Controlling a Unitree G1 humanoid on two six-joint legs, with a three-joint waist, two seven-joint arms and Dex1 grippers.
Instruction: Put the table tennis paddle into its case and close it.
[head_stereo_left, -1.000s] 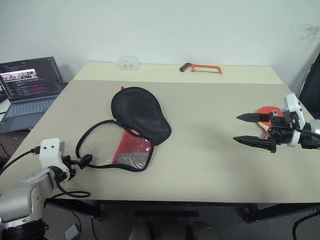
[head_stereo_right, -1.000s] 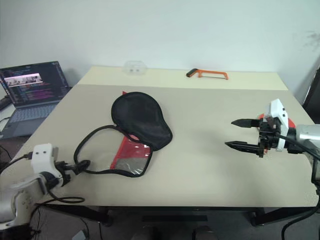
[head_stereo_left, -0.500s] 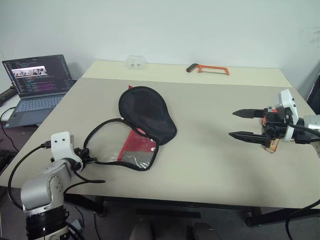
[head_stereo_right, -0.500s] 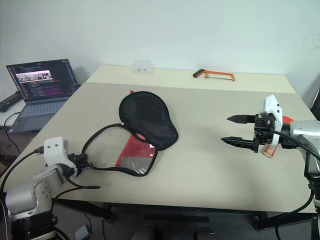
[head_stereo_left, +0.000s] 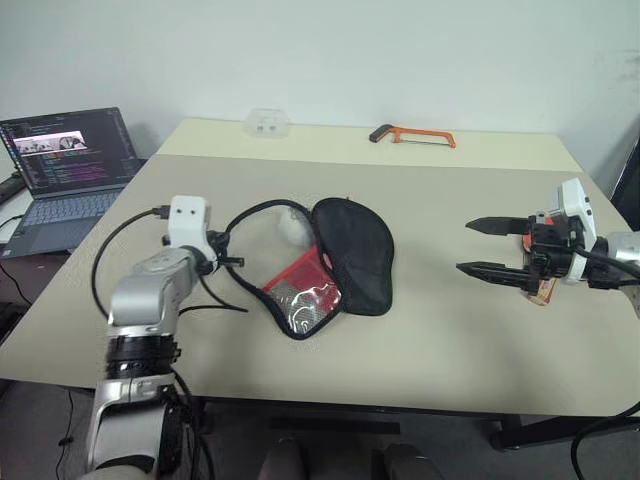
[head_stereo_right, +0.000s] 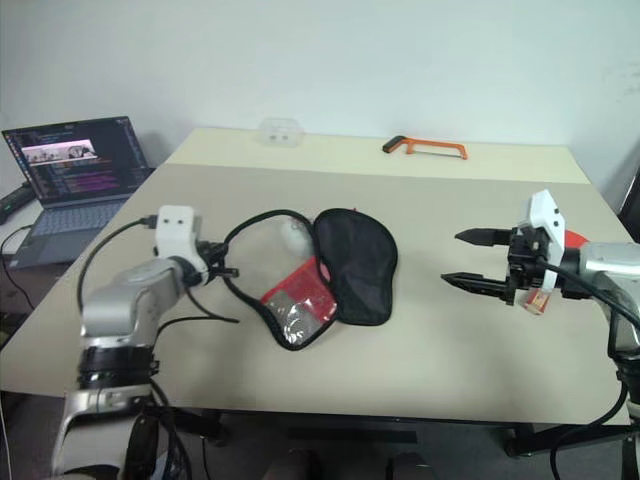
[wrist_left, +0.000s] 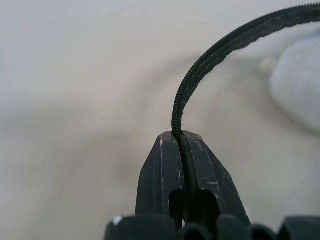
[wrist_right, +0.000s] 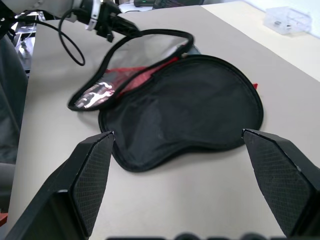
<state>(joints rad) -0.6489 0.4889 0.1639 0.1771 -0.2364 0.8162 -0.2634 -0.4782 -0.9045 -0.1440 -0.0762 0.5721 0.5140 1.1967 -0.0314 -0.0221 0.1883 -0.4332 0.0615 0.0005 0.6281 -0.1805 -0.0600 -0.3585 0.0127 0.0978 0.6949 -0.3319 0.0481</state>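
The left hand (wrist_left: 181, 142) is clamped tight on the black zipper edging (wrist_left: 200, 75) of the case (head_stereo_left: 350, 250), which lies open mid-table (head_stereo_left: 450, 330) — black face up, red face beside it; the right hand (head_stereo_left: 492, 247) hovers with fingers spread wide, empty; the paddle (head_stereo_right: 572, 240) lies behind it near the table's right edge.

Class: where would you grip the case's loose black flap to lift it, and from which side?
Grip the case flap at its thin edge nearest the right gripper, coming from that side, low and level: the flap lies flat, so only its rim offers a pinch.
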